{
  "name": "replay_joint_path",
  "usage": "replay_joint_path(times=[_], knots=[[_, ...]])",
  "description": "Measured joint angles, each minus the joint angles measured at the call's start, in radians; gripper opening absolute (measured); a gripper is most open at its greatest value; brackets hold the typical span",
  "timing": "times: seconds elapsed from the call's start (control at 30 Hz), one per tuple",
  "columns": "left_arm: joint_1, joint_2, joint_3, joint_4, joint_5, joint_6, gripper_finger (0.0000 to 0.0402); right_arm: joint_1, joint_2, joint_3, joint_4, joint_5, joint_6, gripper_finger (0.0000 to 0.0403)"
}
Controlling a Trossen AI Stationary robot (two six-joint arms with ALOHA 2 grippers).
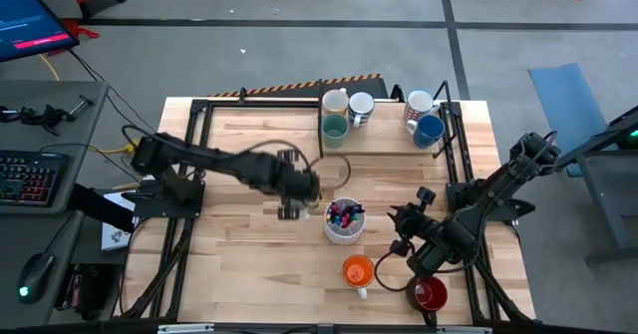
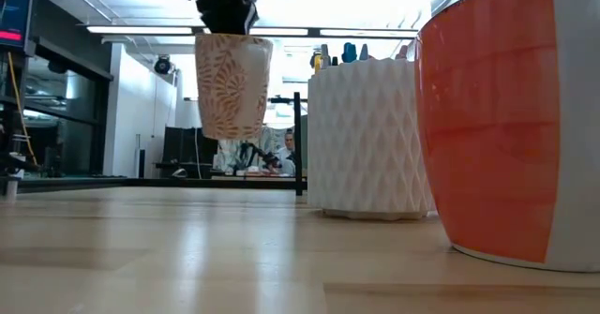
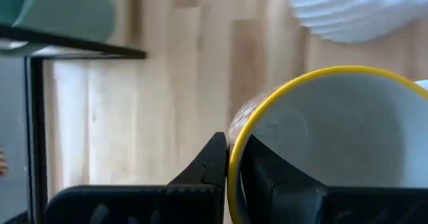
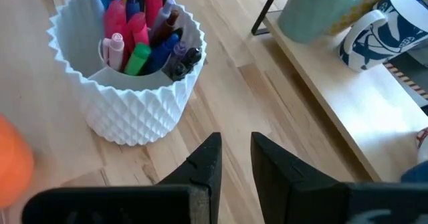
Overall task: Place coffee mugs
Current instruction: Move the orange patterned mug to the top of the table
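Left tool (image 3: 234, 174) is clamped on the rim of the pale yellow mug (image 3: 334, 127), one finger inside and one outside, holding it lifted clear of the surface (image 1: 249, 264) near the middle, just beside the white pen cup (image 1: 344, 220). Right tool (image 4: 234, 158) hovers near the pen cup with its fingers slightly apart, gripping nothing. Five mugs, teal green mug (image 1: 334, 128) among them, sit on the back shelf (image 1: 384, 143); orange mug (image 1: 358, 270) and dark red mug (image 1: 430, 294) stand at the front
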Motion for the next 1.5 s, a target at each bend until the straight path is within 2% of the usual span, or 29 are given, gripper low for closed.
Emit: replay_joint_path(times=[0.2,0.5,0.73,0.87,1.0,1.33,1.5], knots=[[0.144,-0.004,0.001,0.045,0.026,0.000,0.0012,0.000,0.000,0.000,0.004,0.067,0.019,0.0059],[0.325,0.002,0.002,0.176,0.127,0.023,0.0012,0.013,0.000,0.000,-0.007,0.039,0.033,0.0059],[0.370,0.043,0.003,0.352,0.214,0.018,0.0012,0.061,0.000,0.000,-0.123,0.067,0.159,0.0059],[0.371,0.076,0.023,0.372,0.232,0.029,0.0012,0.084,0.000,0.000,-0.171,0.073,0.210,0.0059],[0.371,0.142,0.117,0.332,0.232,0.047,0.0012,0.092,0.000,0.000,-0.183,0.074,0.227,0.0059],[0.348,0.434,0.515,0.178,0.278,0.111,0.0012,0.094,0.000,0.000,-0.184,0.065,0.236,0.0059],[0.339,0.543,0.656,0.126,0.304,0.142,0.0012,0.112,0.000,0.000,-0.215,0.056,0.285,0.0059]])
